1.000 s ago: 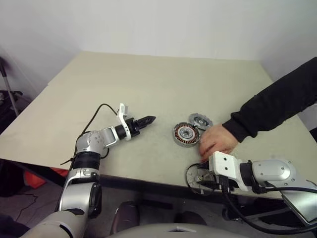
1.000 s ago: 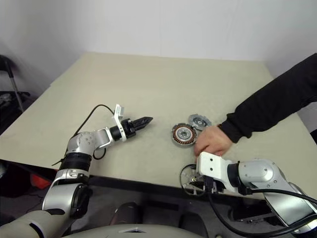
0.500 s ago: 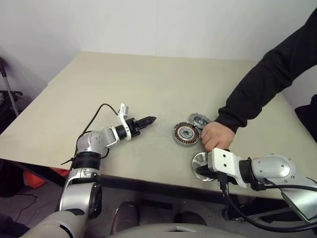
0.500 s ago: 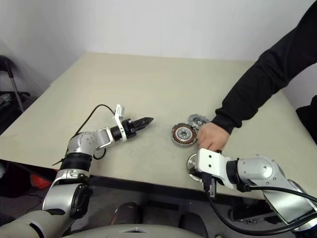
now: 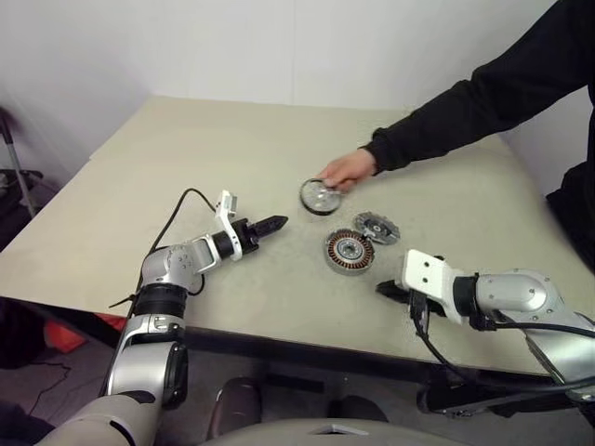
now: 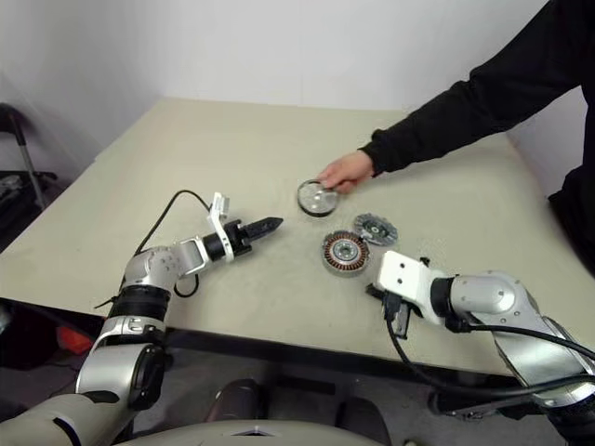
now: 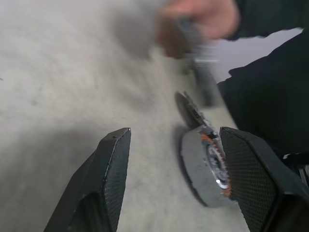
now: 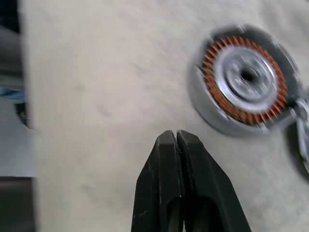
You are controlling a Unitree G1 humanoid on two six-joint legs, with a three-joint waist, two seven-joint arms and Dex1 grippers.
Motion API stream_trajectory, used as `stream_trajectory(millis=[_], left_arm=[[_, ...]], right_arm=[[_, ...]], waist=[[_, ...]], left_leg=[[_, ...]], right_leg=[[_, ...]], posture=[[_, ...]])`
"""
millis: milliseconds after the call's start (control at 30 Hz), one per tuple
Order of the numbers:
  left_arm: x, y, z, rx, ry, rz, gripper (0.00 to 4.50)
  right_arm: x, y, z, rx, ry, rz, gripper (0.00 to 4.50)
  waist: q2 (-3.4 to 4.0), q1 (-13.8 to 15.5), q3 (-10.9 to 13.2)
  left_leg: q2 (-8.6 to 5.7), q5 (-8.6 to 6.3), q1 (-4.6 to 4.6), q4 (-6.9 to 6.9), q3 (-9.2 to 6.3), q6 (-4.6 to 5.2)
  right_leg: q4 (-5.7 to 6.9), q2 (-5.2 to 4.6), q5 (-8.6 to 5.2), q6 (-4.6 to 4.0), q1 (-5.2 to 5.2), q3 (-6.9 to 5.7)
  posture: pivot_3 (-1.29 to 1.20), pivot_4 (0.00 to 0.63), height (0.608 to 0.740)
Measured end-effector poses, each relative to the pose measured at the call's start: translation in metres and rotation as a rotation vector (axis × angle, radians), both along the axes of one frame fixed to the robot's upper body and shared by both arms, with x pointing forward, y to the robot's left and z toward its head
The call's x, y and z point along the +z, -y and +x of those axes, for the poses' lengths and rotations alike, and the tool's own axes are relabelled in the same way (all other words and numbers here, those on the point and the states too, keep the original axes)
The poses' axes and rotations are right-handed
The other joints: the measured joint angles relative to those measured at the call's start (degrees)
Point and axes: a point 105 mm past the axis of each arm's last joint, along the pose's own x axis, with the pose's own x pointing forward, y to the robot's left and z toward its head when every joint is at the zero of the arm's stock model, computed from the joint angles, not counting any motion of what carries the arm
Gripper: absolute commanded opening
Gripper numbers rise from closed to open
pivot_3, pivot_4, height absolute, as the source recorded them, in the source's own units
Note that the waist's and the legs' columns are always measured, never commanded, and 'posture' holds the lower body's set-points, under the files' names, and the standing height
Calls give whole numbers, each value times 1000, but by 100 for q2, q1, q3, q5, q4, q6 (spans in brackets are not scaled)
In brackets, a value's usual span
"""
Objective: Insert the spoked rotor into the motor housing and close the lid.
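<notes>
on the left side the left claw [image 5: 271, 224] hovers low over the tabletop [image 5: 232, 139], its two fingers spread and holding nothing. it points toward the middle of the tabletop, and the motor housing [image 5: 350, 251] lies further along that line, a clear gap away, to the right of the tips. in the left wrist view the housing [image 7: 208, 164] shows between the two spread fingers, closer to one of them.

in the middle, a person's hand [image 5: 346, 169] holds the spoked rotor [image 5: 319, 196], a silver disc, above the tabletop on the far side of the housing, apart from it. the housing lies flat with its copper windings and silver hub facing up; as a round ring it has no long axis, so i think only the direction of approach matters. just beside it, on its far right, lies the grey toothed-edge disc [image 5: 376, 227], probably the lid.

on the right, the right claw [image 5: 391, 290] has its fingers pressed together and empty, near the front edge, with the housing just ahead and a little to the left of its tips. i judge the right claw nearer to the housing, and the left claw nearer to the rotor.

no brand, label or writing can be read on any part.
</notes>
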Motion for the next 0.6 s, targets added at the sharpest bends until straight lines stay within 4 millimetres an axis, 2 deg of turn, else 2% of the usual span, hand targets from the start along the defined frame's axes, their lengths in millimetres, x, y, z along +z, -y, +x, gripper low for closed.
stream_trajectory(millis=[200, 333, 600], left_arm=[[1, -9, 1, 13, 13, 17, 3096], [5, -20, 3, 45, 16, 2, 3096], [15, -61, 7, 157, -23, -86, 3096]], right_arm=[[-6, 10, 13, -57, 55, -15, 26], [-5, 7, 19, -56, 83, -4, 26], [4, 2, 35, -58, 130, 23, 26]], waist=[[0, -16, 0], [0, -32, 0], [1, -130, 0]], left_leg=[[0, 1, -2, 0, 1, -1], [1, 1, 0, 0, 1, -2], [0, 1, 1, 3, 1, -2]], right_leg=[[2, 0, 0, -1, -4, 0], [5, 0, 1, -2, -3, 0], [6, 0, 2, -4, -1, 0]], posture=[[0, 0, 740], [0, 0, 740], [0, 0, 740]])
